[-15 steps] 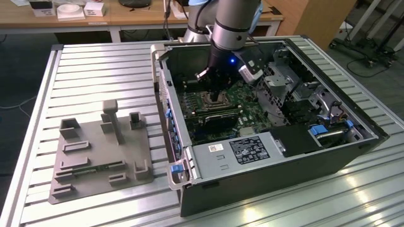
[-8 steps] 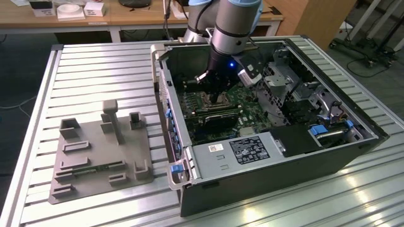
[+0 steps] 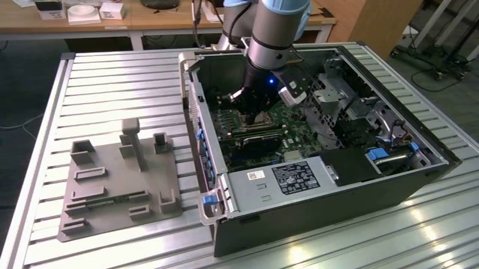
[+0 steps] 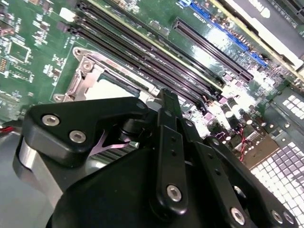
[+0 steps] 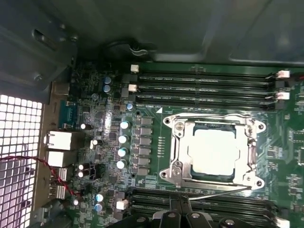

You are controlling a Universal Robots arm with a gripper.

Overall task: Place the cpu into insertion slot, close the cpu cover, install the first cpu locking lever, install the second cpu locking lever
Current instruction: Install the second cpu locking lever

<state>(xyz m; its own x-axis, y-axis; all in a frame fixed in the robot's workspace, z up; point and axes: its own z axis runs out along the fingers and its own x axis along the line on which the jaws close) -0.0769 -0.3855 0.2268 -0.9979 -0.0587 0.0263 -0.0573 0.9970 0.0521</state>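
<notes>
The cpu (image 5: 212, 151), a pale silvery square, lies in the insertion slot (image 5: 256, 127) on the green motherboard. The cpu cover (image 5: 179, 145), a silvery frame, lies flat around it. One thin locking lever (image 5: 218, 194) runs along the socket edge nearest my fingertips, slightly raised at its free end. Another lever (image 5: 209, 116) lies along the opposite edge. My gripper (image 5: 183, 205) hovers just beside the near lever's end, its black fingers together with nothing between them. In the second wrist view the gripper (image 4: 168, 97) hides part of the socket (image 4: 83, 80). In the exterior view the gripper (image 3: 258, 116) reaches down into the open computer case (image 3: 337, 190).
Long black memory slots (image 5: 204, 83) flank the socket on both sides. Capacitors (image 5: 123, 137) and rear ports (image 5: 59, 142) stand nearby. Case walls enclose the board. A grey fixture plate (image 3: 112, 179) lies on the slatted table at the exterior view's left.
</notes>
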